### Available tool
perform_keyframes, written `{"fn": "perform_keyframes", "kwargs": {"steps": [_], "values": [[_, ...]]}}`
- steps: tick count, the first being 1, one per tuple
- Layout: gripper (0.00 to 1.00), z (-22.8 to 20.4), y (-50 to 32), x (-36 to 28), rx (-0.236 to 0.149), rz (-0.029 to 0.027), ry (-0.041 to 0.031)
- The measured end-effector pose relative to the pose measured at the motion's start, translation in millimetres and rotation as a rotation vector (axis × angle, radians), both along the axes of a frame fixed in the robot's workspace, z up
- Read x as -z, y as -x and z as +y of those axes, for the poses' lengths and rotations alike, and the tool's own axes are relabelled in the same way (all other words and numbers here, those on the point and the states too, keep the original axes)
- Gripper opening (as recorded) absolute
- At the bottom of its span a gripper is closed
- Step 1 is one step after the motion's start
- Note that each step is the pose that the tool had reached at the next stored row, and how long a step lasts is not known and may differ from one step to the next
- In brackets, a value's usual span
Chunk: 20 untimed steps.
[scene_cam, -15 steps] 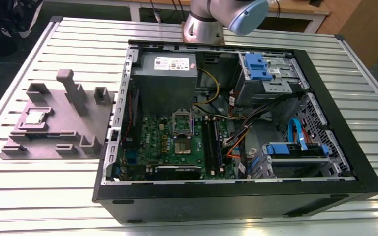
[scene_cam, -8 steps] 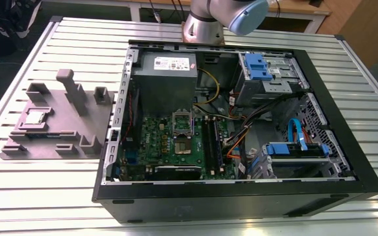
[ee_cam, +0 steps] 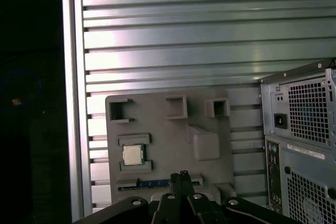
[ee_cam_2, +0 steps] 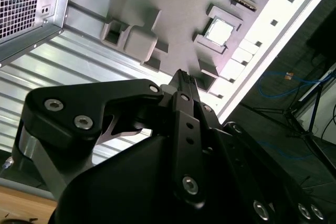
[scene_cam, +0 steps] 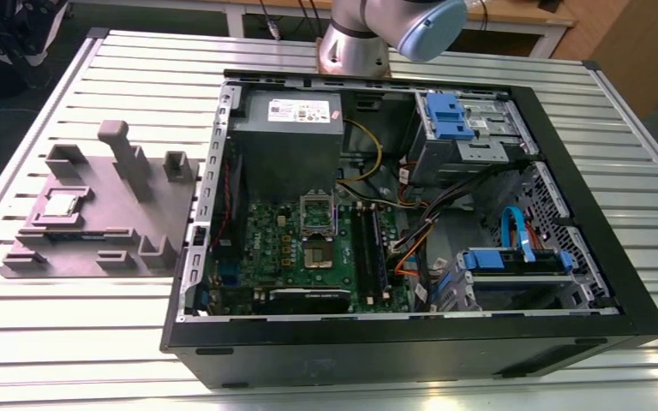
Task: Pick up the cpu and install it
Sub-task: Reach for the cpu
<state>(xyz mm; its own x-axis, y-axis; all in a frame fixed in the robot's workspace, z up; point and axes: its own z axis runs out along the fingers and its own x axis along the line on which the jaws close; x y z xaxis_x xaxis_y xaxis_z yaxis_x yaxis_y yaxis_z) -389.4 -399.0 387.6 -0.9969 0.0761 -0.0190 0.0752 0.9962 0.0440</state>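
The cpu (scene_cam: 62, 204), a small silver square chip, lies flat in a recess of the grey holder block (scene_cam: 106, 227) on the slatted table, at the exterior view's left. In both wrist views the cpu (ee_cam_2: 219, 31) (ee_cam: 132, 155) sits some way off from my gripper (ee_cam: 182, 174), which hangs high above the table. The gripper (ee_cam_2: 181, 75) has its black fingertips pressed together with nothing between them. The dark socket (scene_cam: 316, 224) with its metal frame lies on the green motherboard inside the open computer case (scene_cam: 603, 257).
The grey power-supply box (scene_cam: 289, 116) fills the case's back corner. Blue drive cages (scene_cam: 455, 116) and loose cables (scene_cam: 421, 248) crowd its right side. The holder block carries upright posts (scene_cam: 117, 150). The arm's base (scene_cam: 358, 47) stands behind the case.
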Motion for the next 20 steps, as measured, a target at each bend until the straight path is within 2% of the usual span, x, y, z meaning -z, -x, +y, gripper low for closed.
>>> {"fn": "perform_keyframes", "kwargs": {"steps": [20], "values": [[0.10,0.0,4.8,0.1,0.000,0.0001,-0.0001]]}}
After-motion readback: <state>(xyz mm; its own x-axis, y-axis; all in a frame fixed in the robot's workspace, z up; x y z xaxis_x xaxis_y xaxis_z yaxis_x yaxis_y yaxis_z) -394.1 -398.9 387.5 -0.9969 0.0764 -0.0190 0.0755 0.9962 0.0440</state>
